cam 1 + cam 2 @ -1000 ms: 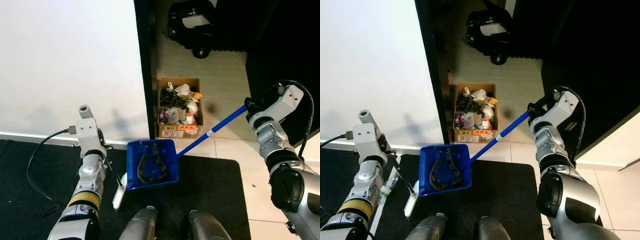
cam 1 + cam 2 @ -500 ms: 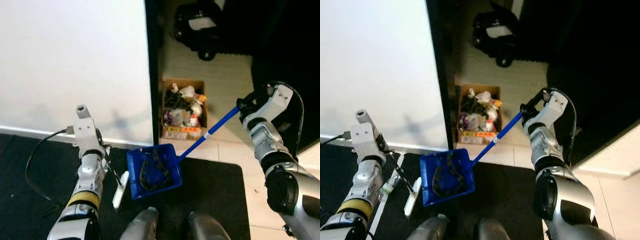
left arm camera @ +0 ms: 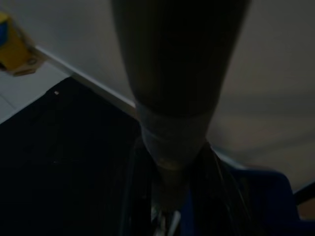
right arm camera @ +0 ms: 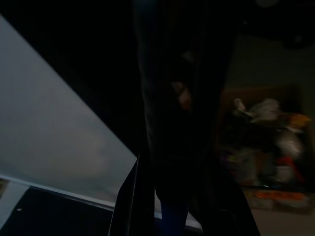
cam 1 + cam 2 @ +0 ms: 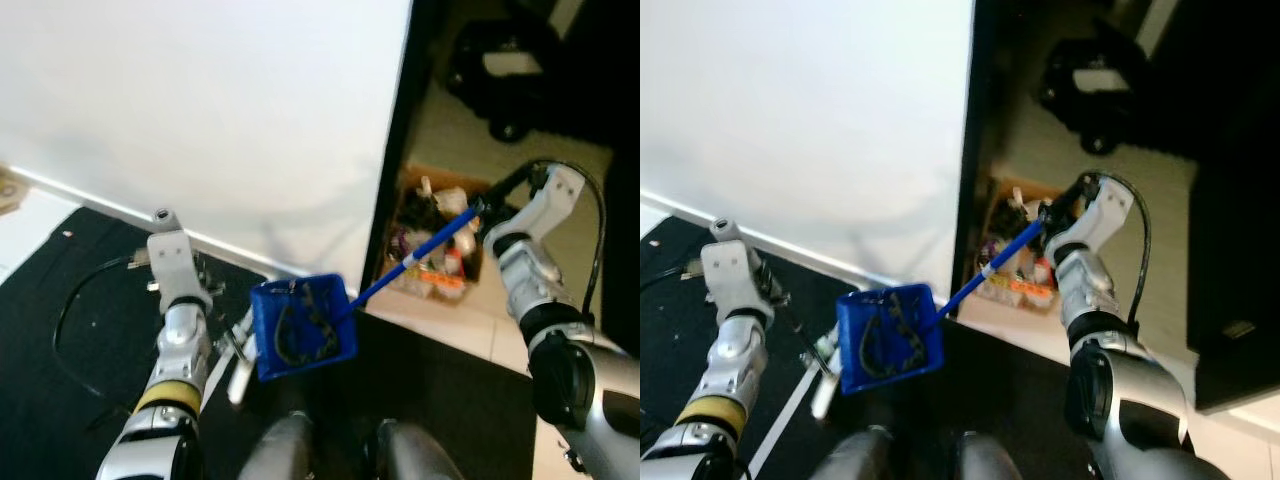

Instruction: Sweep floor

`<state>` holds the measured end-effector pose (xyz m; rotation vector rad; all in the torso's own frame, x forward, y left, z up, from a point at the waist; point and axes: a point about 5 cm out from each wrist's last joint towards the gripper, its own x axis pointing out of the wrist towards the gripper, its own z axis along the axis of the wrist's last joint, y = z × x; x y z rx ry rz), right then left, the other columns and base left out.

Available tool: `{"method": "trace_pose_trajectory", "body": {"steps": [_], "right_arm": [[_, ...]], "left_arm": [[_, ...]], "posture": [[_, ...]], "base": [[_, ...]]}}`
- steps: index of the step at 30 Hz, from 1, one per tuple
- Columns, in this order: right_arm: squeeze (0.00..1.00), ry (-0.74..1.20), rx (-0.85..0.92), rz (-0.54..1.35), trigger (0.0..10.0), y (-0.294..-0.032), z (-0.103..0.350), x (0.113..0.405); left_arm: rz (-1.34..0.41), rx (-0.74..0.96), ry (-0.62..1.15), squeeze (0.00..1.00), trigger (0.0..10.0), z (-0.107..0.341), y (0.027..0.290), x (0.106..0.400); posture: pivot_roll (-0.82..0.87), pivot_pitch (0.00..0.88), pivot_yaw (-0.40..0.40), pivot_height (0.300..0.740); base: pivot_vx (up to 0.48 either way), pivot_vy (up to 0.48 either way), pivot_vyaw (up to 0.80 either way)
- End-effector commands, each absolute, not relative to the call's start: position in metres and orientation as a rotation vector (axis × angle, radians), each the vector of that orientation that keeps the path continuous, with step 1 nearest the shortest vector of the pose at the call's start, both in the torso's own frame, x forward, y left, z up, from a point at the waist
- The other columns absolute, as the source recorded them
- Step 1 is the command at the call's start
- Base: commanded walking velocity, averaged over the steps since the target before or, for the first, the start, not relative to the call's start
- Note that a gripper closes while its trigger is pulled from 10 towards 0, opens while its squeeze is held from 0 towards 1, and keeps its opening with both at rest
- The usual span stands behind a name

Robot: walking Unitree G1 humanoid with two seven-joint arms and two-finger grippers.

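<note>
Beside a white wall point(image 5: 220, 120), on a black mat point(image 5: 60, 330), we hold a blue dustpan point(image 5: 302, 328) by its long blue handle point(image 5: 425, 252), our right gripper point(image 5: 487, 208) clamped around the handle's upper end. Down and to the left of that gripper the pan hangs over the mat's edge, dark curled debris point(image 5: 300, 325) lying inside it. Just beyond the gripper, on the pale tiled floor point(image 5: 1160, 270) past a dark door edge point(image 5: 975, 180), sits a cardboard box point(image 5: 440, 235) packed with rubbish, and the handle crosses in front of it. Our left gripper point(image 5: 195, 285) is raised beside the pan's left wall; its fingers appear to be around a thin dark stick, with a white broom head point(image 5: 238, 365) on the mat below it, though we cannot tell for certain whether they are closed. A black cable point(image 5: 75, 310) loops across the mat to the left of that arm. Farther along the tiles stands a dark wheeled object point(image 5: 1090, 80), blurred.
</note>
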<state>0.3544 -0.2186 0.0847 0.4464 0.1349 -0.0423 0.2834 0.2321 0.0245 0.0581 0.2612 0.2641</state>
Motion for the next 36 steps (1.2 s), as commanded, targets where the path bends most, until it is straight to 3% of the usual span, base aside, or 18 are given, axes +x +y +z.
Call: {"method": "trace_pose_trajectory", "body": {"steps": [1, 6, 36], "right_arm": [[0.0, 0.101, 0.462, -0.054, 10.0, -0.223, 0.09, 0.355], [0.0, 0.095, 0.468, -0.069, 10.0, -0.229, 0.09, 0.354], [0.0, 0.118, 0.386, -0.081, 10.0, -0.236, 0.092, 0.354]], "left_arm": [[0.253, 0.071, 0.248, 0.0, 10.0, 0.028, 0.231, 0.286], [0.241, 0.072, 0.243, 0.0, 10.0, 0.029, 0.228, 0.287], [0.309, 0.064, 0.241, 0.0, 10.0, 0.031, 0.239, 0.289]], "posture": [[0.05, 0.02, -0.028, 0.74], [0.05, 0.017, -0.026, 0.74], [0.04, 0.0, -0.027, 0.74]], "base": [[0.0, 0.0, 0.0], [0.0, -0.122, 0.0], [0.0, -0.475, 0.04]]}}
